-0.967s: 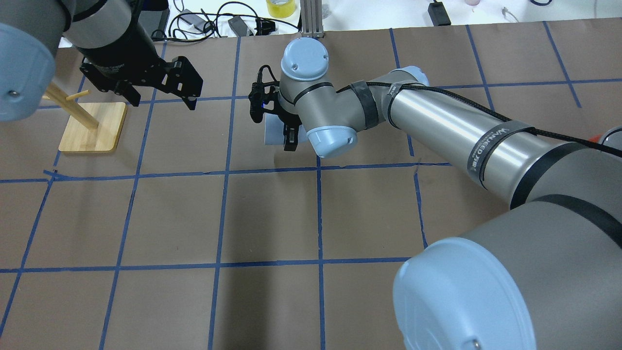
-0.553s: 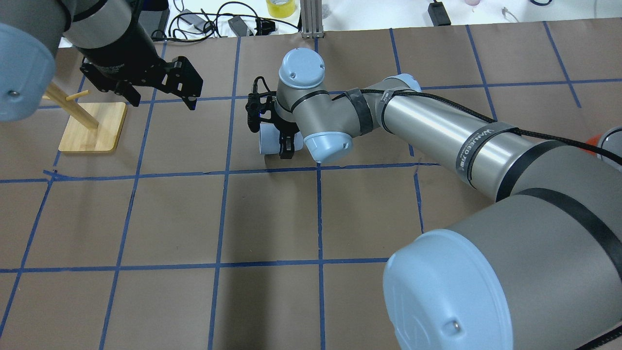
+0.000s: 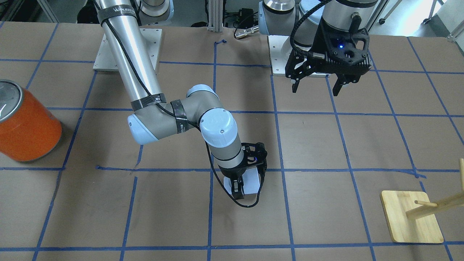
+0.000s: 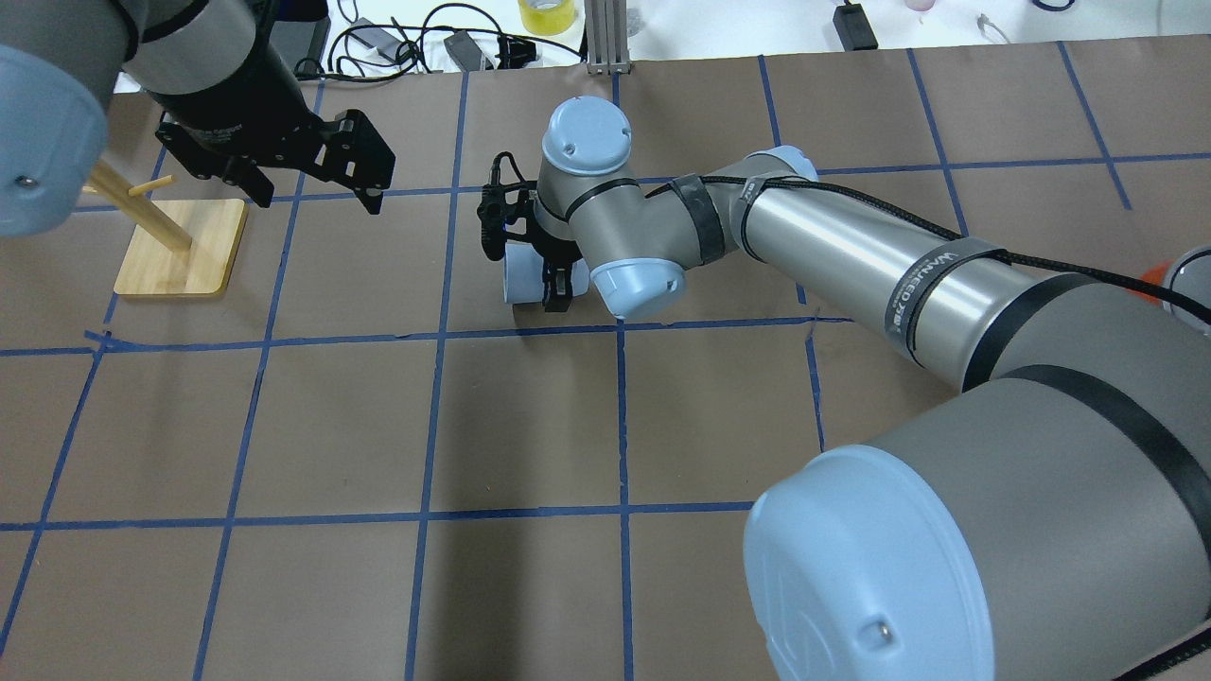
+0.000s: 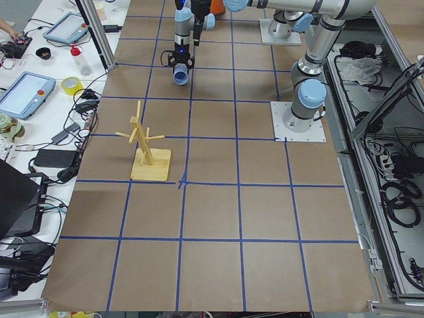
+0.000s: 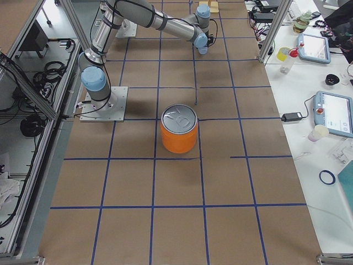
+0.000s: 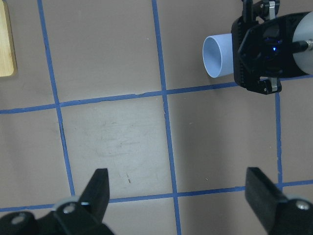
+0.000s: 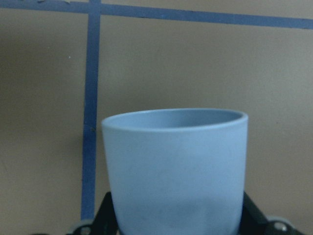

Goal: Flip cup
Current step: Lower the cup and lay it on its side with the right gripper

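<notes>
Close in, the R gripper [image 3: 249, 180] has its fingers clamped on the lower wall of the cup [image 8: 173, 166], which is on its side low over the middle of the table [image 4: 530, 426], mouth toward the robot's left; can't tell if it touches. Looks light, stiff plastic, smooth and tapered, so prob. slippery toward the narrow base. A squeeze across the wall, not the rim, seems right. Farther off, the L gripper [image 7: 177, 178] hangs wide open, empty, near the wooden rack [image 4: 180, 248]; orange can [image 3: 27, 125] well apart.
</notes>
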